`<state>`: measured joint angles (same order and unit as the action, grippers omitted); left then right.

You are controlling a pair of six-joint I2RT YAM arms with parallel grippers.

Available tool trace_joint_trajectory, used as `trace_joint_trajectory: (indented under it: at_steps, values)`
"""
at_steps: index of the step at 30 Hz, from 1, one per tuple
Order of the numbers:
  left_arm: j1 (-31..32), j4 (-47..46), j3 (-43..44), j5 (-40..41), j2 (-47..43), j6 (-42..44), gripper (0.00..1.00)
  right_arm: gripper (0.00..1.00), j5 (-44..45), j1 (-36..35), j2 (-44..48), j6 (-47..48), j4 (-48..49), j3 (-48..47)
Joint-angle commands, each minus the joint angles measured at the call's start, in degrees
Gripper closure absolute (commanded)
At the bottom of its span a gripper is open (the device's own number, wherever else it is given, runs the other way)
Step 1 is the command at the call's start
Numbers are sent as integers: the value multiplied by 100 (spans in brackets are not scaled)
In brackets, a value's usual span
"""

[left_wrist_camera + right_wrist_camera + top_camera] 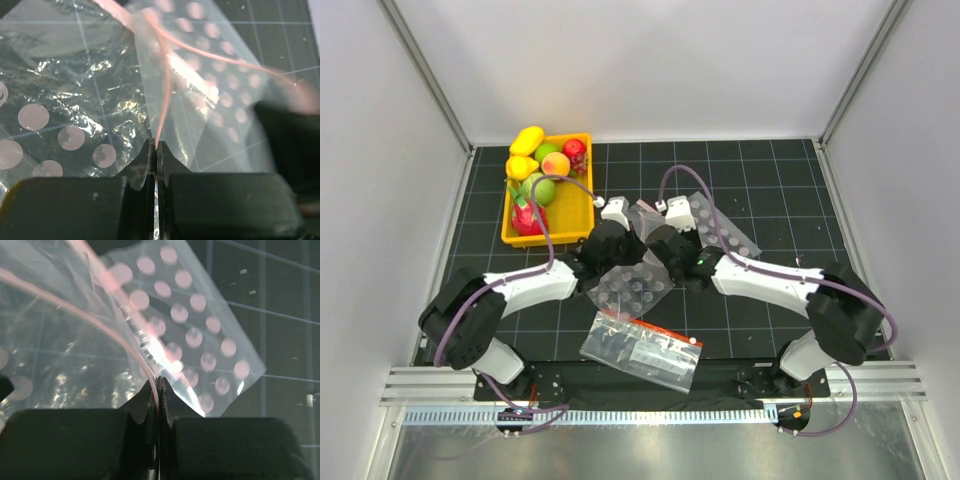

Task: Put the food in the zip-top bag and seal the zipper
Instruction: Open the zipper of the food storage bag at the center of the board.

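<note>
The zip-top bag is a clear crinkled film held up between my two grippers over the mat's middle. Its zipper is a thin pink line. It runs straight down into my left gripper, whose jaws are shut on it. In the right wrist view the zipper curves down the bag into my right gripper, also shut on it. The food lies in the yellow tray at the back left: yellow pieces, a peach, green and red fruits. From above, both grippers meet tip to tip.
A clear part of the held bag with rows of round dots hangs under the grippers, and another dotted part of it reaches to the right. A clear printed bag with a red band rests near the front edge. White walls enclose the black gridded mat.
</note>
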<state>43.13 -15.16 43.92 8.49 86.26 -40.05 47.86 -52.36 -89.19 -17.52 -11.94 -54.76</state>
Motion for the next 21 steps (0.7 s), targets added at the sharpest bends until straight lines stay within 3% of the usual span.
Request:
trace_joint_trajectory:
  at_steps: [1,8,18,21]
  values:
    - [-33,162,310,-41,171,94,100,98,1337,6,865,99,-238,-193]
    - [-33,224,459,-128,505,147,100,99,2544,50,2238,188,-150,290]
    - [-33,382,618,-50,814,261,100,99,2808,103,2845,100,-255,405]
    - [-33,408,583,153,831,243,100,99,2485,234,3082,38,-238,501]
